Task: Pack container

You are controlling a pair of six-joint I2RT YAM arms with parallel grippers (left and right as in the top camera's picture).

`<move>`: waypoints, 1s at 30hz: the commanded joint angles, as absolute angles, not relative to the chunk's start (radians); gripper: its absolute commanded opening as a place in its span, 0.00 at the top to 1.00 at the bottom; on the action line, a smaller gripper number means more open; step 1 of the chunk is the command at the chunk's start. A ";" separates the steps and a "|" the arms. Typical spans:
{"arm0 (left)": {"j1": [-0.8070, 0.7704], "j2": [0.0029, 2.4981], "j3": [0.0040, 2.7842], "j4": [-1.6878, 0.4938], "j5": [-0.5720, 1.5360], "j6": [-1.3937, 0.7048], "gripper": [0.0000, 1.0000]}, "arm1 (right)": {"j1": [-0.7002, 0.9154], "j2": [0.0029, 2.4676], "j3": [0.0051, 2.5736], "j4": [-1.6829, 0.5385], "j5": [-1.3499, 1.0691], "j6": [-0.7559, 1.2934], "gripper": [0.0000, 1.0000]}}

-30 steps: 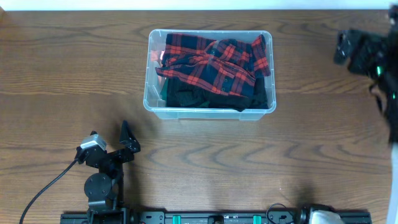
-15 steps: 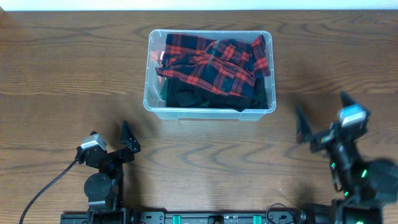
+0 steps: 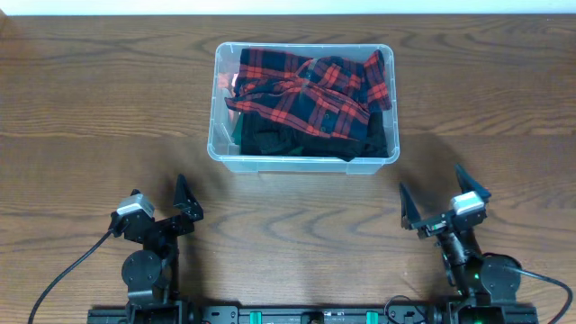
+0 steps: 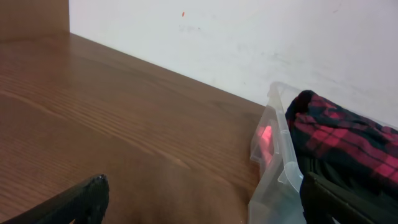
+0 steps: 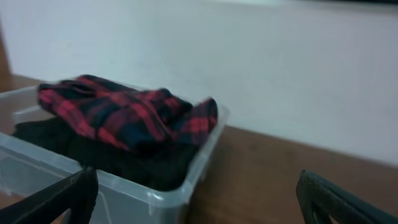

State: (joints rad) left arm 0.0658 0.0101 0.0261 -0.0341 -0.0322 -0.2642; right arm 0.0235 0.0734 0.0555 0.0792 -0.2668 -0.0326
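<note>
The left arm is parked at the near edge of the brown wooden table [image 3: 90,108], and the right is still moving into place. The left gripper [image 3: 158,187] has its fingers spread and empty, and so does the right gripper [image 3: 430,178]. The clear rectangular plastic container [image 3: 297,166] sits mid-table toward the far side, well apart from both. Inside, a red-and-black plaid shirt [image 3: 310,90] is heaped over a black garment [image 3: 279,137] — packing looks about done. One plaid fold rides up at the far right corner, so I'd press it down from above, slowly, to avoid shoving the bin.
</note>
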 commanded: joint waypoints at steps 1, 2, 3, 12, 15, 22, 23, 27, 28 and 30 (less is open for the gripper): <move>0.072 0.005 0.004 -0.070 -0.045 -0.255 0.02 | 0.039 0.057 0.034 0.086 -0.154 0.026 0.01; 0.072 0.005 0.004 -0.070 -0.045 -0.255 0.02 | 0.039 0.056 0.031 0.086 -0.152 0.026 0.01; 0.072 0.005 0.004 -0.070 -0.045 -0.256 0.02 | 0.039 0.052 0.023 0.086 -0.144 0.026 0.01; 0.072 0.005 0.004 -0.070 -0.045 -0.255 0.02 | 0.038 0.005 0.005 -0.010 -0.099 0.025 0.01; 0.072 0.005 0.004 -0.070 -0.045 -0.255 0.02 | 0.037 0.005 0.005 -0.070 -0.085 0.026 0.01; 0.072 0.005 0.004 -0.071 -0.045 -0.255 0.02 | 0.036 0.005 0.006 -0.068 -0.079 0.026 0.01; 0.072 0.005 0.004 -0.071 -0.045 -0.255 0.02 | 0.036 0.005 0.006 -0.068 -0.079 0.026 0.01; 0.072 0.005 0.004 -0.070 -0.045 -0.256 0.02 | 0.036 0.005 0.006 -0.068 -0.079 0.026 0.01; 0.072 0.005 0.004 -0.071 -0.045 -0.256 0.02 | 0.036 0.005 0.006 -0.068 -0.079 0.026 0.01; 0.072 0.005 0.004 -0.070 -0.045 -0.255 0.02 | 0.036 0.005 0.006 -0.068 -0.079 0.026 0.01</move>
